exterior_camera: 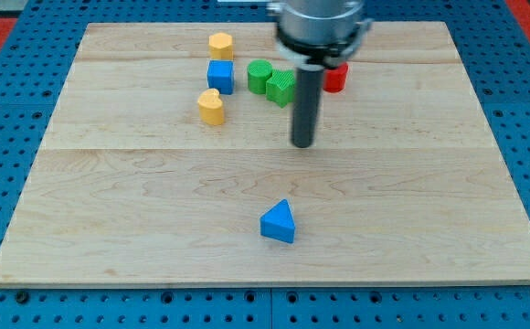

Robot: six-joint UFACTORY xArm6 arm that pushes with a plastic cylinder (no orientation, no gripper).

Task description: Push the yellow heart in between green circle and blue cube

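The yellow heart (211, 107) lies on the wooden board (137, 183) in the upper left-middle, just below the blue cube (220, 77). The green circle (259, 77) sits to the right of the blue cube, with a small gap between them. My tip (302, 144) rests on the board to the right of and below the yellow heart, apart from it, and below the green blocks.
A yellow hexagon block (220, 45) stands above the blue cube. A green star-like block (281, 88) touches the green circle's right side. A red block (336, 78) is partly hidden behind the rod. A blue triangle (279, 222) lies near the view's bottom.
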